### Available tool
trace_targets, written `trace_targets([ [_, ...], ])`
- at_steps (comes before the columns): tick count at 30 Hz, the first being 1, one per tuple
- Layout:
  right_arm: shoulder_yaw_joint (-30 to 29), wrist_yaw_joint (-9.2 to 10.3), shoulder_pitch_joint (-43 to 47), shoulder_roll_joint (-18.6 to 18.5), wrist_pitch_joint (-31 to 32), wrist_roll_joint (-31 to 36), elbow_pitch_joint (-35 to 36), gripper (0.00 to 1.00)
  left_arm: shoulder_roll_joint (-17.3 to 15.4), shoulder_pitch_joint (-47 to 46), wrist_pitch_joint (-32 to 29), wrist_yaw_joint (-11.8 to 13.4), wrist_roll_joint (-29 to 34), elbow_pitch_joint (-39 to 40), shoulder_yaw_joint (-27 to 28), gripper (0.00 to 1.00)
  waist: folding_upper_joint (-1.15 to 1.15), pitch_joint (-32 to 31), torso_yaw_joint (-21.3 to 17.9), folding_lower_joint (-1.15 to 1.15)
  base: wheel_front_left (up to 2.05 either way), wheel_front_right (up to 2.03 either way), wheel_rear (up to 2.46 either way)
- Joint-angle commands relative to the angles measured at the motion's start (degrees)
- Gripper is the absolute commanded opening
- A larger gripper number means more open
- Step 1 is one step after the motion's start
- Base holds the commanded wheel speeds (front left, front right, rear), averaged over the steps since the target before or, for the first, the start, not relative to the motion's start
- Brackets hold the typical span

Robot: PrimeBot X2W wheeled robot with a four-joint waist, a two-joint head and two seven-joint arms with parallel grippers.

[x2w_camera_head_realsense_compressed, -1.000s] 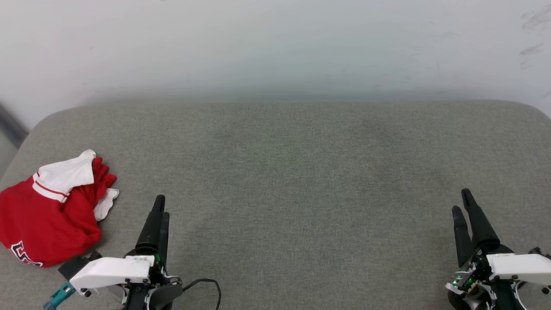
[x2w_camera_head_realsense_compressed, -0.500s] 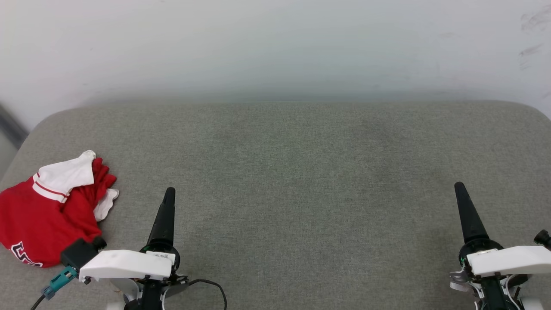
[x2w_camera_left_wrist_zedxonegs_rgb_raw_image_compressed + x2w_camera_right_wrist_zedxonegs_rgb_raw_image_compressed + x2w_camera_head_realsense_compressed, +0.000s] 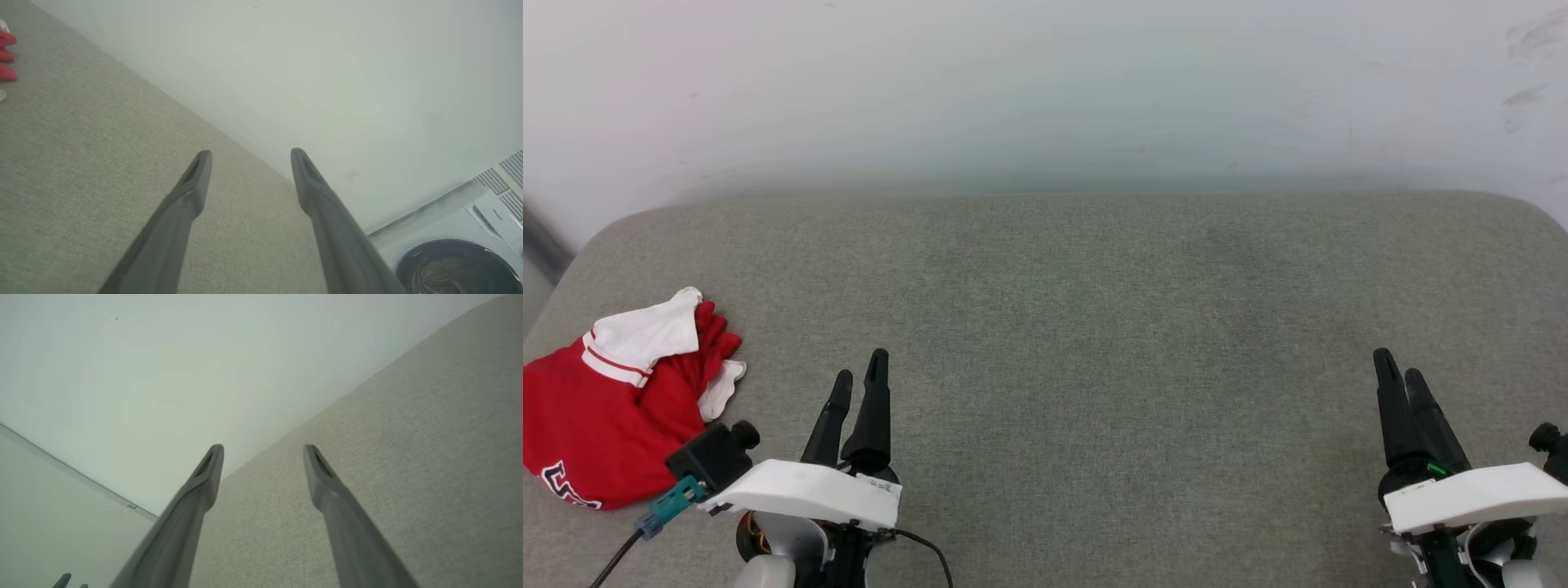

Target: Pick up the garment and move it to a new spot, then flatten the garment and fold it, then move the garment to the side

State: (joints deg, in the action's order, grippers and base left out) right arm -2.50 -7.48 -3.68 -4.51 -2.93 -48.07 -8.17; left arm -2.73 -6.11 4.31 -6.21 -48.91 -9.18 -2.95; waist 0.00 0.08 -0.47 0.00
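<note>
Since the garment (image 3: pixel 588 425) lies bunched leftward, the open left tool (image 3: pixel 860 367) should pinch a raised fold. The right tool (image 3: pixel 1396 366) gapes too.

The crumpled garment (image 3: pixel 596 416) lies at 8 o'clock on the grey surface (image 3: pixel 1094 327), with the left claw (image 3: pixel 860 367) at 7 and the right claw (image 3: pixel 1396 366) at 5.

Head view above, wrist views skimming cushion (image 3: pixel 1094 327)
</note>
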Motion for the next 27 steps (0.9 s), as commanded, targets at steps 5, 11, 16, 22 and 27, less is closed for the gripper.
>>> trace_targets([
  [5,0.0,-0.02,-0.1,-0.4,0.3,7.2,2.2,1.00,-0.5,-1.3,1.4,1.2,7.5,0.9,-0.8,1.00,0.00,-0.1,-0.2,0.00,0.00,0.00,0.00],
  [11,0.4,-0.02,0.3,-0.3,0.4,12.4,3.3,1.00,-1.0,-1.3,2.4,2.8,13.0,1.2,-1.1,1.00,0.00,-0.2,-0.2,0.00,0.00,0.00,0.00],
  [16,0.5,-0.02,0.4,-0.3,0.5,15.7,3.8,1.00,-1.4,-1.3,3.1,3.7,16.2,1.4,-1.6,1.00,0.00,-0.2,-0.2,0.00,0.00,0.00,0.00],
  [22,0.6,-0.02,0.6,-0.2,0.6,20.5,4.4,1.00,-2.0,-1.5,4.0,4.8,20.6,1.3,-2.6,1.00,0.00,-0.3,-0.2,0.00,0.00,0.00,0.00],
  [27,0.8,-0.02,0.6,-0.2,0.5,24.3,4.8,1.00,-2.8,-1.5,4.7,5.7,24.0,1.2,-3.4,1.00,0.00,-0.3,-0.3,0.00,0.00,0.00,0.00],
])
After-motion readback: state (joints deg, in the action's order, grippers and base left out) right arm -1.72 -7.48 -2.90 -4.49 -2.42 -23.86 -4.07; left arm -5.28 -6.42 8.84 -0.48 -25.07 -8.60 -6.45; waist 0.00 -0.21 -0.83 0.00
